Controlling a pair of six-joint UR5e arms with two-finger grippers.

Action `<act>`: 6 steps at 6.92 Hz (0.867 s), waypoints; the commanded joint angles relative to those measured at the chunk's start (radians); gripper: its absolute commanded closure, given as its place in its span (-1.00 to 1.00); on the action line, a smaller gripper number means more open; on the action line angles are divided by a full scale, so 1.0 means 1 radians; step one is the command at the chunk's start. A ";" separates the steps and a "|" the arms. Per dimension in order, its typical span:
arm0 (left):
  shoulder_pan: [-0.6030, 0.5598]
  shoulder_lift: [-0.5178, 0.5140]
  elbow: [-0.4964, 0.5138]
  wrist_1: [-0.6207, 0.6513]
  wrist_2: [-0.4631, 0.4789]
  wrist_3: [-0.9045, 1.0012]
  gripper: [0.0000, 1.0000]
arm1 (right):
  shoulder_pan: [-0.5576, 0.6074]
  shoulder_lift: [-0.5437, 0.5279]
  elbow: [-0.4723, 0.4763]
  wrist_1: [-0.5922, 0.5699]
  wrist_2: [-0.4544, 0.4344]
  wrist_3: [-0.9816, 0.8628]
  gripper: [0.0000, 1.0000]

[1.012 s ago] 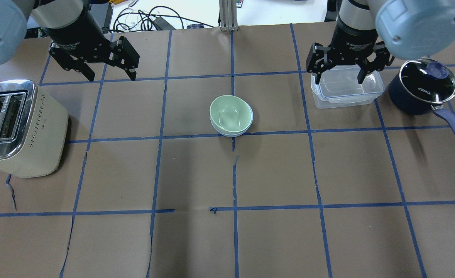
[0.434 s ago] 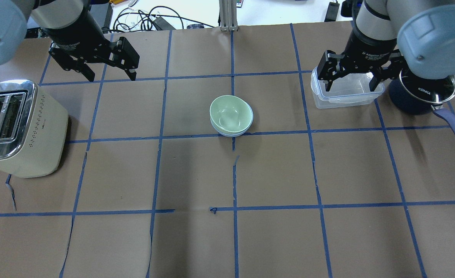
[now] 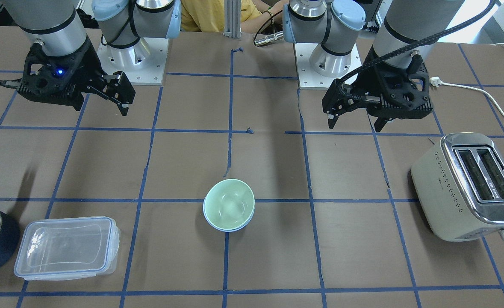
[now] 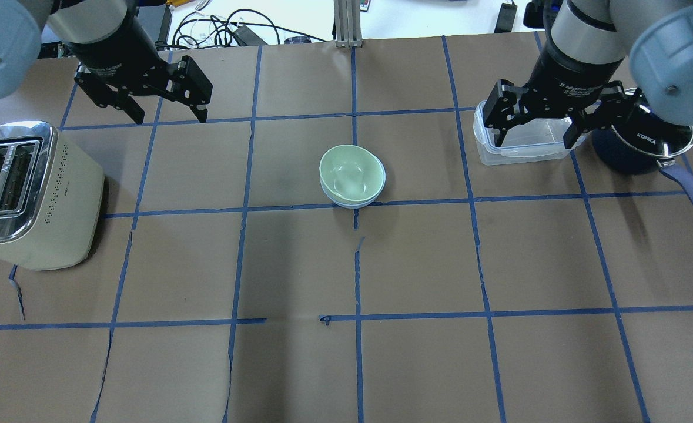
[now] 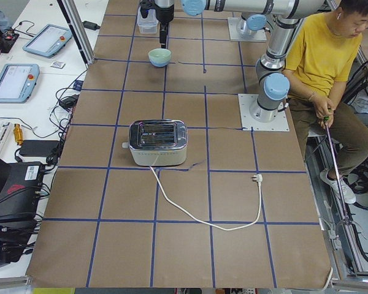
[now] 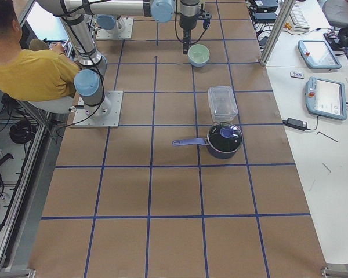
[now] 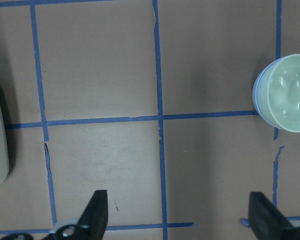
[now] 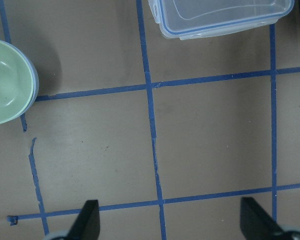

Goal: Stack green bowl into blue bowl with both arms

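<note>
The pale green bowl sits nested inside the light blue bowl at the table's middle. Only the blue bowl's rim shows under it. The pair also shows in the front view, green bowl over blue bowl, and in both wrist views, at the right edge and the left edge. My left gripper is open and empty, raised well to the bowls' left. My right gripper is open and empty, raised well to their right.
A cream toaster stands at the left, its cord trailing toward the robot. A clear lidded container and a dark navy pot with a glass lid and blue handle stand at the right.
My right arm has swung to the right and a little nearer in the overhead view, its gripper still open. The left arm and the bowls have not moved.
</note>
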 commanded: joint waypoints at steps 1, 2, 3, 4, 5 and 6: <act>0.000 0.000 0.000 0.000 0.000 0.000 -1.00 | 0.000 -0.005 -0.002 0.013 0.001 0.000 -1.00; 0.000 0.000 0.000 0.000 0.000 0.000 -1.00 | 0.000 -0.015 -0.003 0.014 0.001 0.000 -1.00; 0.000 0.000 0.000 0.000 0.000 0.000 -1.00 | 0.000 -0.015 0.001 0.013 0.004 0.002 -1.00; 0.000 0.000 0.000 0.000 0.000 0.000 -1.00 | 0.000 -0.015 0.002 0.013 -0.002 0.002 -1.00; 0.000 0.000 0.000 0.000 0.000 0.000 -1.00 | 0.001 -0.013 0.005 0.011 0.004 0.003 -1.00; 0.000 0.000 0.000 0.000 0.000 0.000 -1.00 | 0.001 -0.013 0.006 0.013 0.004 0.005 -1.00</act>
